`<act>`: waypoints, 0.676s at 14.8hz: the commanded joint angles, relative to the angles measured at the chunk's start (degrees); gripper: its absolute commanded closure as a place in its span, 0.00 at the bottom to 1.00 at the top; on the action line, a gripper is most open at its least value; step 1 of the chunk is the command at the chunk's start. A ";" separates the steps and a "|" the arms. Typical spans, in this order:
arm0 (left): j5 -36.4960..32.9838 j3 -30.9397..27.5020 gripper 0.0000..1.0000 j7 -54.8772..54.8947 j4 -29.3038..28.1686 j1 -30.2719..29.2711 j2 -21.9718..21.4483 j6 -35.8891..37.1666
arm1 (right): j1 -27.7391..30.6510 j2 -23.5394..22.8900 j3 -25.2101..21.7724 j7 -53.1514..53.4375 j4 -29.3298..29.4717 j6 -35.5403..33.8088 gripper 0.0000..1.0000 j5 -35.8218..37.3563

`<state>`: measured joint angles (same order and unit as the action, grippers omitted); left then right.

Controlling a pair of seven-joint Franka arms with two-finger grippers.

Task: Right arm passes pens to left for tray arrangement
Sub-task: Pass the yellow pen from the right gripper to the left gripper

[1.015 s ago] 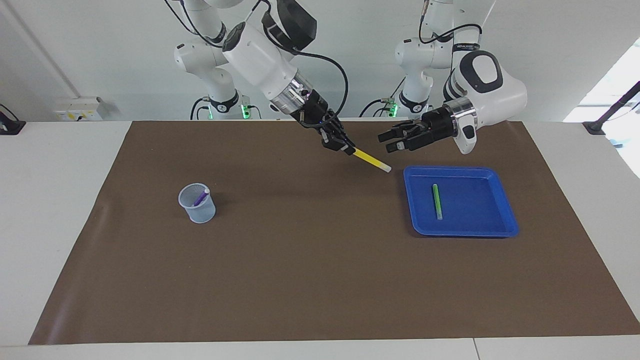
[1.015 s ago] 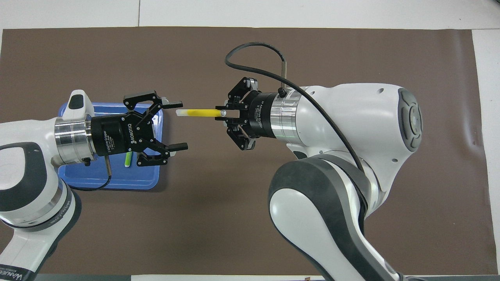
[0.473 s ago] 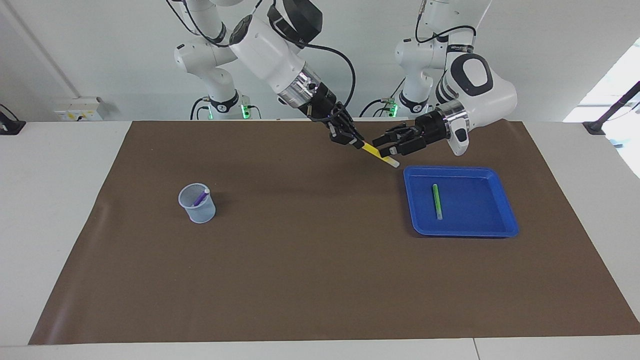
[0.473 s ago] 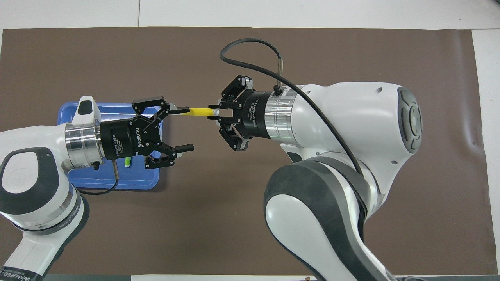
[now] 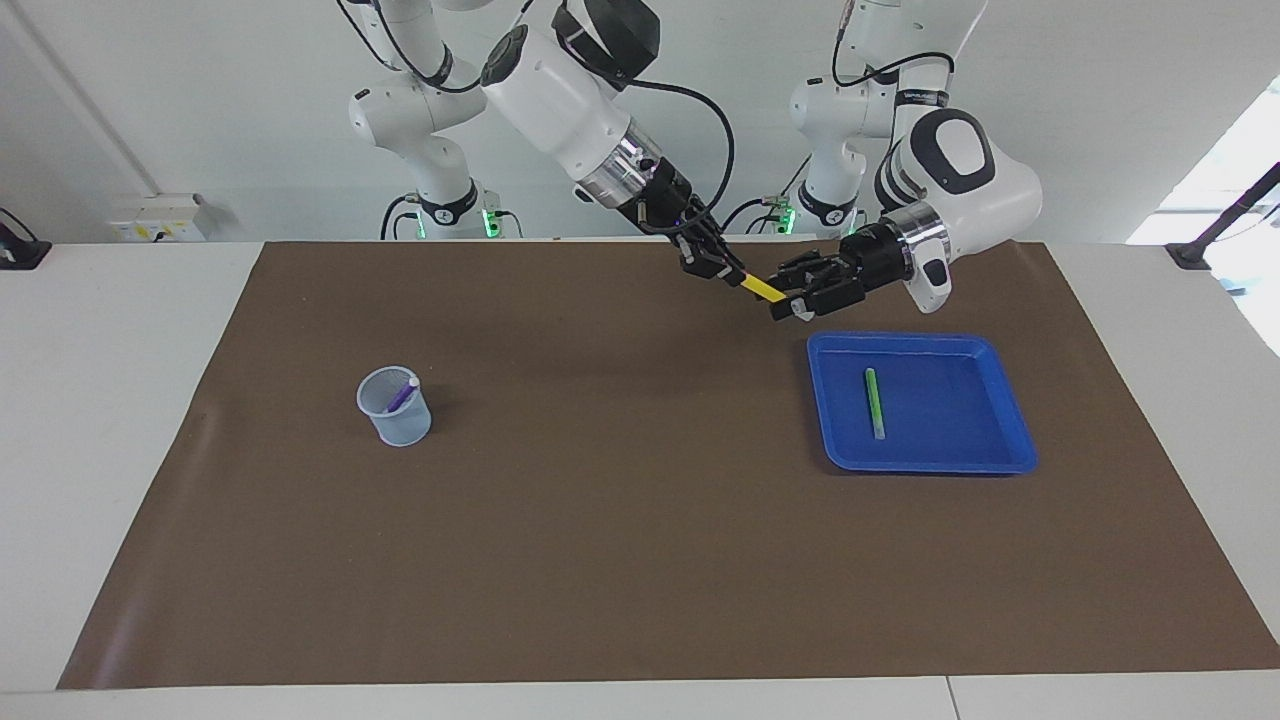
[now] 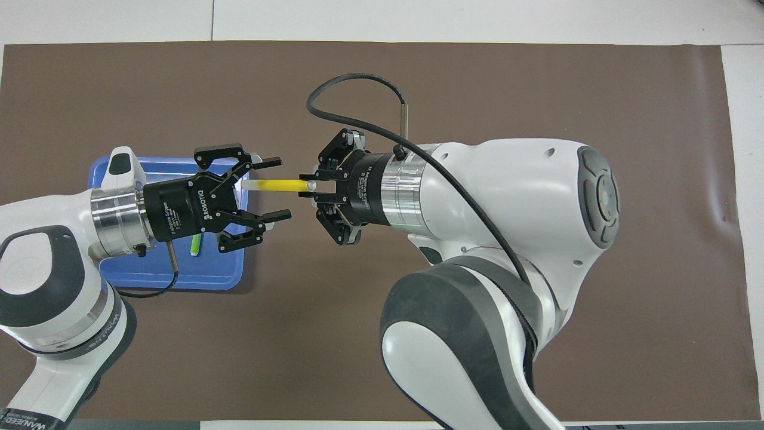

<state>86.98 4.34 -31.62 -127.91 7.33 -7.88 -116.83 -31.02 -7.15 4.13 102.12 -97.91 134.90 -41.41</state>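
Note:
My right gripper (image 5: 718, 268) (image 6: 307, 186) is shut on one end of the yellow pen (image 5: 760, 288) (image 6: 277, 186) and holds it in the air, just off the blue tray's (image 5: 950, 415) (image 6: 179, 278) corner that faces the robots and the right arm's end. My left gripper (image 5: 795, 298) (image 6: 276, 187) is open, one finger on each side of the pen's free whitish end, with gaps showing. The green pen (image 5: 874, 402) (image 6: 196, 245) lies in the tray. The purple pen (image 5: 403, 394) stands in a pale-blue cup (image 5: 395, 410).
A brown mat (image 5: 640, 560) covers the table. The cup stands toward the right arm's end, hidden under the right arm in the overhead view. The lower parts of my two white arms (image 5: 430, 150) stand at the robots' edge of the table.
The right arm carried the yellow pen toward the left arm's end. My left gripper barely moved and its fingers narrowed.

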 commanded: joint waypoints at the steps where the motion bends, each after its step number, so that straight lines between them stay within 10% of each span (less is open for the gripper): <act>1: 0.83 -0.20 0.23 0.06 -1.64 -1.62 -1.87 2.31 | 0.00 -0.50 -0.08 0.89 0.97 -0.34 1.00 -0.25; 7: 0.65 -0.12 0.36 0.68 -1.99 -1.53 -2.05 1.87 | 0.00 -0.50 -0.08 0.89 0.88 -0.43 1.00 -0.07; 10: 0.65 -0.12 0.66 0.59 -1.99 -1.62 -2.05 1.96 | 0.00 -0.50 -0.08 0.89 0.88 -0.43 1.00 -0.07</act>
<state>86.97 4.41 -31.52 -127.97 5.65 -8.12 -115.33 -31.02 -7.22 4.11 102.12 -97.90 134.90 -41.41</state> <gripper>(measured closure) 0.515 0.833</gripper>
